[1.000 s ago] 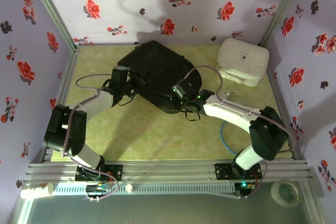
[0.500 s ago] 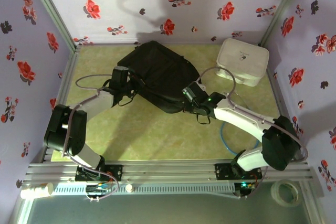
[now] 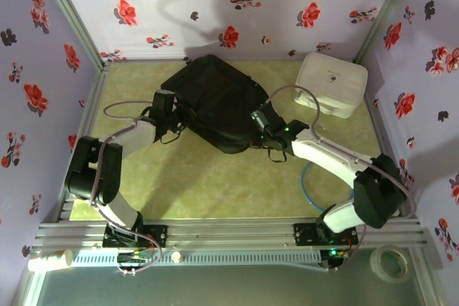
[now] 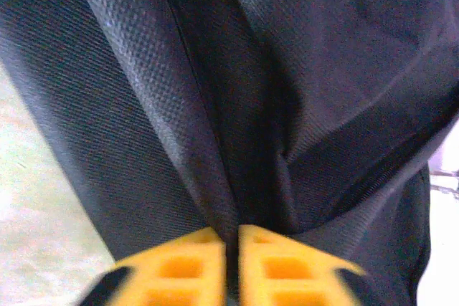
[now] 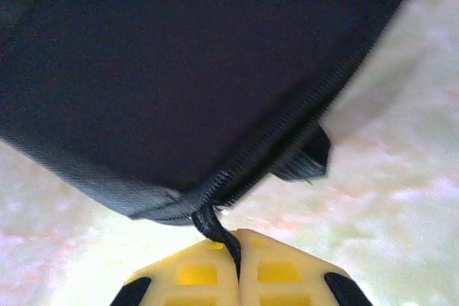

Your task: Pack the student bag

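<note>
Left fingers are pinched nearly together on a fold of black weave, so they're grasping the student bag at roughly its 9 o'clock edge. Right fingers are clenched tight on a little black cord tab that hangs off the bag's stitched seam, down around the bag's 4 o'clock side. The bag itself lies flat on the greenish surface, a bit toward 12 o'clock from the middle, rounded end pointing to the front right. Over at 2 o'clock in the far corner is a white zip case; it has a small dark mark on the lid that might be a logo, but it's way too tiny to read. No readable brand or label on the bag fabric in either wrist view. A blue cable loops on the surface at about 4 o'clock, beside the right arm. Off the surface, at 5 o'clock, a roll of tape sits by the frame rail.
</note>
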Robot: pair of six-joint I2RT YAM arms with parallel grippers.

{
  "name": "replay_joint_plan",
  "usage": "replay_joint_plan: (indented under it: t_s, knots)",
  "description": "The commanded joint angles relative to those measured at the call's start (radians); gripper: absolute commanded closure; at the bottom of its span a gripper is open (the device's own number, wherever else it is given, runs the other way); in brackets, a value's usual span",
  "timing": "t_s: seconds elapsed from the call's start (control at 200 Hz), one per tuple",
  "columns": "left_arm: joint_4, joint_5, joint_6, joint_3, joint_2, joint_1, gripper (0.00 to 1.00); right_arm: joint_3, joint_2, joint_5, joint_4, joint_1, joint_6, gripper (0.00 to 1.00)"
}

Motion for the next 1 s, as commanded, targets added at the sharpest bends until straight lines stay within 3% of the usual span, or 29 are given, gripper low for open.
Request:
replay_joint_plan:
  t_s: [0.0, 0.145, 0.395, 0.715, 0.995]
  knots:
    - [-0.005, -0.090, 0.038, -0.020, -0.031, 0.058, 0.67, 0.089, 0.068, -0.141, 0.073, 0.005, -0.122, 1.00]
    - [0.012, -0.096, 0.035, -0.122, -0.116, 0.103, 0.46, 0.215, 0.171, -0.160, 0.062, 0.042, -0.187, 1.00]
    - [0.084, 0.031, -0.107, -0.263, -0.241, 0.087, 0.32, 0.414, 0.346, -0.217, 0.063, 0.113, -0.226, 1.00]
    - [0.204, 0.077, -0.238, -0.297, -0.242, 0.012, 0.29, 0.445, 0.393, -0.256, 0.105, 0.150, -0.182, 1.00]
    - [0.316, 0.081, -0.333, -0.292, -0.143, -0.035, 0.39, 0.405, 0.362, -0.258, 0.101, 0.151, -0.170, 1.00]
